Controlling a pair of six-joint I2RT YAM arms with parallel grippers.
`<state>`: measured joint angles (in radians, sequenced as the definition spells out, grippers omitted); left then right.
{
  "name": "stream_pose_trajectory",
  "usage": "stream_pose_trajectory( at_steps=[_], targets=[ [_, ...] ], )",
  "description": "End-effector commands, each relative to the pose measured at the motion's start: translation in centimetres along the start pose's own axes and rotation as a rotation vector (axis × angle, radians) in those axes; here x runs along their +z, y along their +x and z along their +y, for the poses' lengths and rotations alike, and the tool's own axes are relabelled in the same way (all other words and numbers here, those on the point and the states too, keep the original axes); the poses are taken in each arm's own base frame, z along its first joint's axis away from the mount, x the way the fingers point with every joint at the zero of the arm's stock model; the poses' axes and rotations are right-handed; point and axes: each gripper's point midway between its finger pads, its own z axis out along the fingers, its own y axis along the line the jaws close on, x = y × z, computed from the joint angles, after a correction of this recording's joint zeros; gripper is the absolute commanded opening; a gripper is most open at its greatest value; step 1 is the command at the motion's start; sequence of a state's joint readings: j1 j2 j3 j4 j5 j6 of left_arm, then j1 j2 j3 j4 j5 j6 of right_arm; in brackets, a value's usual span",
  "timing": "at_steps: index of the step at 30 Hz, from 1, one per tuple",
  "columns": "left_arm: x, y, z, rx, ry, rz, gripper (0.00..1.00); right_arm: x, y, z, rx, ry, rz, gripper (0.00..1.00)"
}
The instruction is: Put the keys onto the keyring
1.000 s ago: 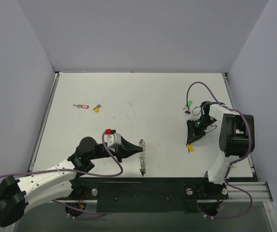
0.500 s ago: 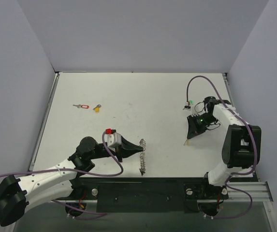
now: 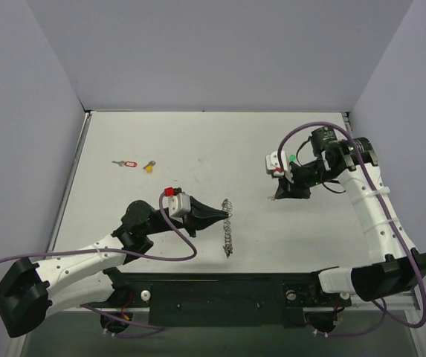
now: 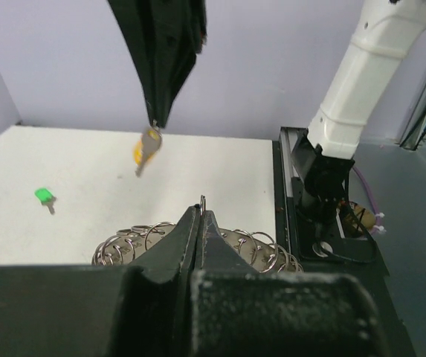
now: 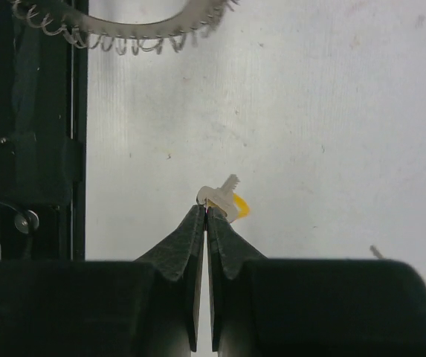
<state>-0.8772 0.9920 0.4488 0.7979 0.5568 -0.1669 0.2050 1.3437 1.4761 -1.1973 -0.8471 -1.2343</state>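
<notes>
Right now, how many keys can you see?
4: red-tagged key and yellow key side by side at far left, green key lying to the right, second yellow key pinched in the right end effector.

Frilly silver keyring hangs stretched, seemingly lifted; yellow-headed key dangles aloft.
</notes>
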Motion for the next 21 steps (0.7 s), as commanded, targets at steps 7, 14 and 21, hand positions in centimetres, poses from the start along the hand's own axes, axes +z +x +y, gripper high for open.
stream_pose_trajectory(
  at_steps=[7, 14, 21],
  targets=[
    [2.3, -5.0, -1.6, 0.185, 0.077, -0.14, 0.0, -1.4, -4.0, 11.2, -0.171, -0.325, -0.068, 0.0],
    [2.5, -3.7, -0.9, 0.23, 0.033, -0.109, 0.0, -0.4, -5.2, 12.2, -0.106, -0.414, -0.076, 0.0],
    [2.3, -2.7, 0.1, 0.173, -0.032, -0.125, 0.0, 0.2, -6.1, 11.8, -0.062, -0.434, 0.027, 0.0]
  ],
)
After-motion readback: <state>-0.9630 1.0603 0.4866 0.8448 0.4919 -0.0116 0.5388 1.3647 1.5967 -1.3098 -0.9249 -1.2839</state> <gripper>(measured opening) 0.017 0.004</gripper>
